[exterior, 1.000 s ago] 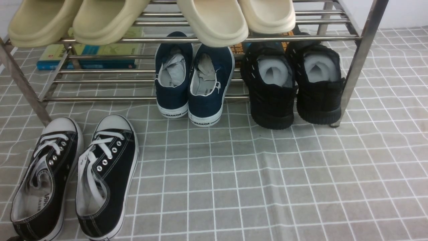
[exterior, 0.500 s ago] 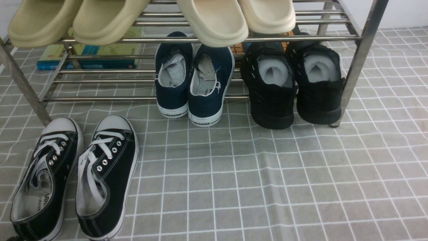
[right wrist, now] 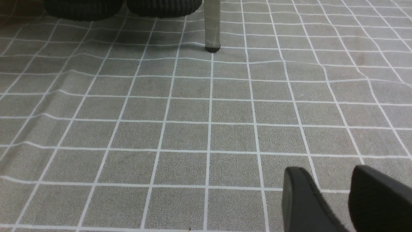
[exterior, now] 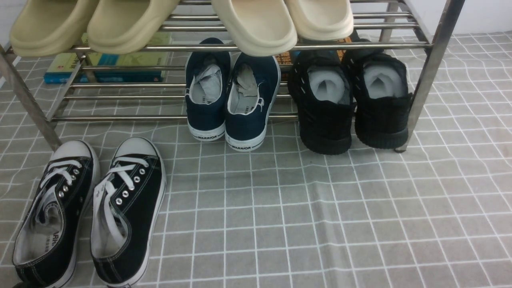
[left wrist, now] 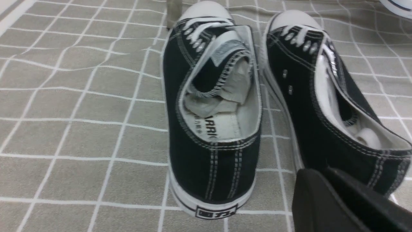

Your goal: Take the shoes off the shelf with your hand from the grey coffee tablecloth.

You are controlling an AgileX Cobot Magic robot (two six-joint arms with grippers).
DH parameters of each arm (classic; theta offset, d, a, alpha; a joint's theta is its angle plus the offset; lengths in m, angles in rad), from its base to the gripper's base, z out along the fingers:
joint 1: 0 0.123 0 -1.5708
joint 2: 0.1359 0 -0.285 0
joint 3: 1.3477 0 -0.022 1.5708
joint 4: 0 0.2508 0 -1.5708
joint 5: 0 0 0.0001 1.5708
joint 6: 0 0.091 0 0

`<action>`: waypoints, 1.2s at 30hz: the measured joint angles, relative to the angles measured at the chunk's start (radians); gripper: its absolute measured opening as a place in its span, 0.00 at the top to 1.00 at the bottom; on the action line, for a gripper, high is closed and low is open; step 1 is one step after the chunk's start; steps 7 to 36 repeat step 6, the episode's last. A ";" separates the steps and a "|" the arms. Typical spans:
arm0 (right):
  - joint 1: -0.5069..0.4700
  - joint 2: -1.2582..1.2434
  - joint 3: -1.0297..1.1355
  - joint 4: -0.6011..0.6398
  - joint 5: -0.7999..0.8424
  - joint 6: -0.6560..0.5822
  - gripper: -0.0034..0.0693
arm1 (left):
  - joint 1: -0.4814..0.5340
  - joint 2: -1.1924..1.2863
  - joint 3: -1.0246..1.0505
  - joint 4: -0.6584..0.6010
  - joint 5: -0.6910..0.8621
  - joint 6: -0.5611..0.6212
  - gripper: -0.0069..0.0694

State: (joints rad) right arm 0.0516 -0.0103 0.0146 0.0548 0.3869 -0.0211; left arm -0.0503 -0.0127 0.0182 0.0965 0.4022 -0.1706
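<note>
Your left gripper (left wrist: 325,180), fingers together and holding nothing, sits right behind the heels of the black canvas white-laced sneakers (left wrist: 212,106), their long axes running straight away from it.

The grey grid-lined tablecloth (exterior: 320,208) lies bare across the middle and right, wide room for a gripper. On the left the black canvas white-laced sneakers (exterior: 92,212) stand just before the steel-rod shoe rack (exterior: 432,72). Its lower tier is open on the left; navy slip-on shoes (exterior: 232,100) and black knit shoes (exterior: 352,104) fill the rest, under overhanging cream slippers (exterior: 256,24).
</note>
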 joint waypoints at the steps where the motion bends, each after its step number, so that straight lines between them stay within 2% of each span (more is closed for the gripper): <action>1: 0.000 0.000 0.000 0.000 0.000 0.000 0.62 | -0.012 0.000 0.000 0.000 0.000 0.000 0.82; 36: 0.000 0.000 0.000 0.000 0.000 0.000 0.62 | -0.011 0.000 0.000 0.000 0.000 0.000 0.81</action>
